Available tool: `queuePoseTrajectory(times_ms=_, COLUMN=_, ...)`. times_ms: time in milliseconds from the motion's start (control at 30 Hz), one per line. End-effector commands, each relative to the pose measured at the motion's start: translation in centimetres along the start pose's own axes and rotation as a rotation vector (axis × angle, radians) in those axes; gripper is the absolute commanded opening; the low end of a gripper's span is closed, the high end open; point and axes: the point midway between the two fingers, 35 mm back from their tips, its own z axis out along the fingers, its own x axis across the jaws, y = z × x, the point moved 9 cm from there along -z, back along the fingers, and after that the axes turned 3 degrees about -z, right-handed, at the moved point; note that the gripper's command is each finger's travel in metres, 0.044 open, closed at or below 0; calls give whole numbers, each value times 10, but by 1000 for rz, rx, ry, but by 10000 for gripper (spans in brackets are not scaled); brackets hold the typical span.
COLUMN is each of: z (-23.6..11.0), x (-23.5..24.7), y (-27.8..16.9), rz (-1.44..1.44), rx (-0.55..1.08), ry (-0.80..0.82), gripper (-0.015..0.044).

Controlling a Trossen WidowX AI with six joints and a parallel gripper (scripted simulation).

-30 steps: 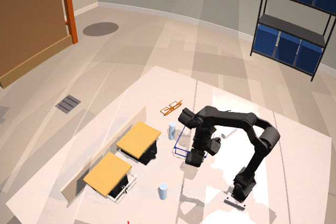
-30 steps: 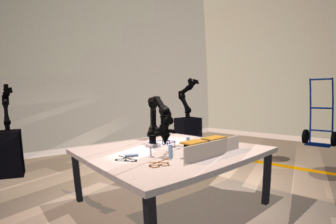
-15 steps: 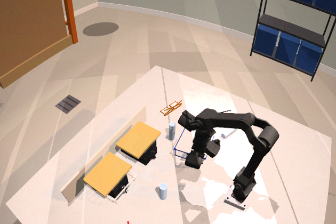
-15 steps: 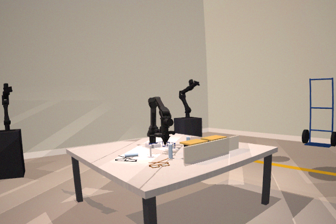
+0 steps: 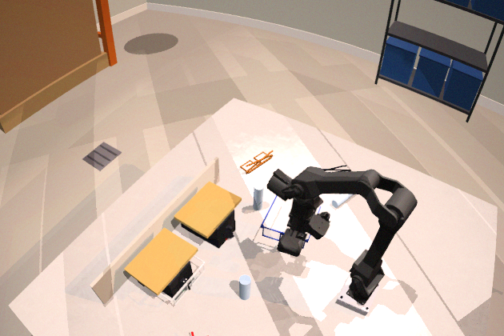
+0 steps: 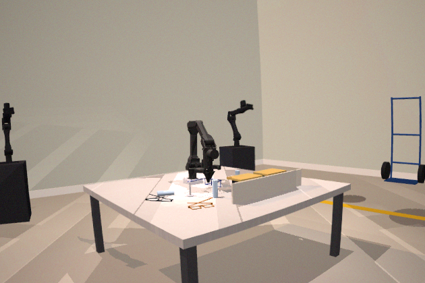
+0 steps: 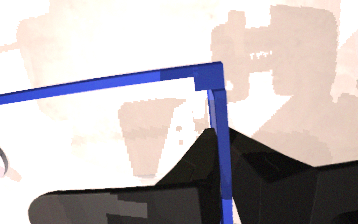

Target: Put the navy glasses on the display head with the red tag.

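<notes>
The navy glasses point(image 5: 262, 226) point(image 7: 209, 79) are in the air to the right of the display heads, away from both. My gripper point(image 6: 209, 182) point(image 7: 216, 136) is shut on one bar of their frame, near a corner; its fingertips are hidden in the top view. The head with the red tag point(image 5: 226, 233) stands under the farther yellow board; only a small red spot shows on its lower right side. The other head point(image 5: 179, 281) stands under the nearer yellow board, with a pale frame around it. Noses and ears cannot be made out.
Yellow boards point(image 5: 208, 208) point(image 5: 162, 260) cover both heads, and a low wall point(image 5: 155, 234) point(image 6: 267, 189) runs behind them. Upright pale blue cylinders point(image 5: 258, 198) point(image 5: 244, 288) stand near the heads; another cylinder point(image 5: 342, 200) lies down. Orange glasses point(image 5: 257, 162) point(image 6: 201, 205) and black glasses point(image 6: 159, 199) lie farther off.
</notes>
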Motion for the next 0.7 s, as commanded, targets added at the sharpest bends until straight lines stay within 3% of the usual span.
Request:
queuePoseTrajectory(times_ms=0, z=5, x=-1, y=1, rz=3, rx=-3, ry=-7, gripper=0)
queuePoseTrajectory(times_ms=667, z=22, x=-2, y=4, rz=3, rx=-3, ry=-7, gripper=0)
